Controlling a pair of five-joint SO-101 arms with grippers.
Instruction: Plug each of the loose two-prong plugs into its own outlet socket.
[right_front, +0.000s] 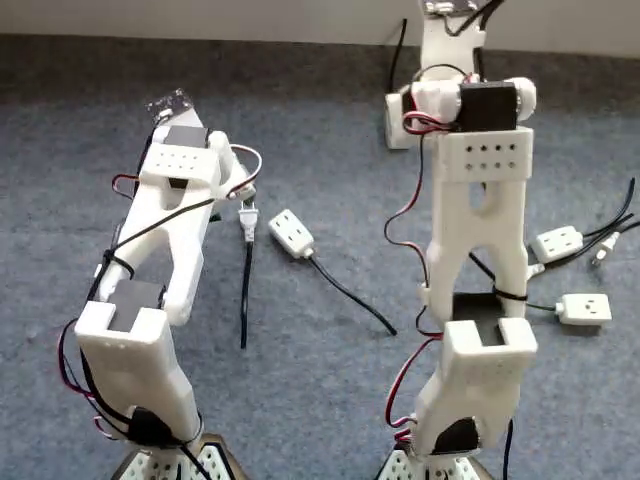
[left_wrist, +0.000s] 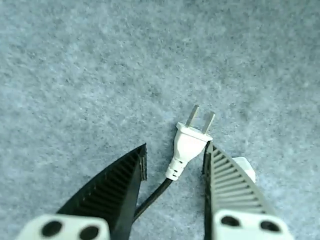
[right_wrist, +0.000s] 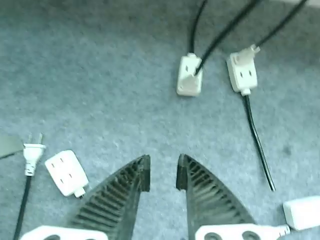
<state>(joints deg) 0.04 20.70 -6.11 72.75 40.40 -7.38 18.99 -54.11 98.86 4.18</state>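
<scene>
High view: a plug (right_front: 248, 220) lies on the grey tabletop (right_front: 330, 380), just beside an outlet socket (right_front: 291, 232).
Left wrist view: my left claw (left_wrist: 175, 152) is spread, with the plug between its fingers.
Right wrist view: my right claw (right_wrist: 163, 165), narrowly parted, faces a far socket (right_wrist: 190, 76) and its neighbour (right_wrist: 243, 72).

The left arm (right_front: 185, 170) and right arm (right_front: 485, 160) are built from white shells, with black motors set inside. Red and black cables are looped along them. Dark ribbed fingers (right_wrist: 120, 200) are fitted to the left gripper (left_wrist: 175, 150) and right gripper (right_wrist: 162, 165).
</scene>
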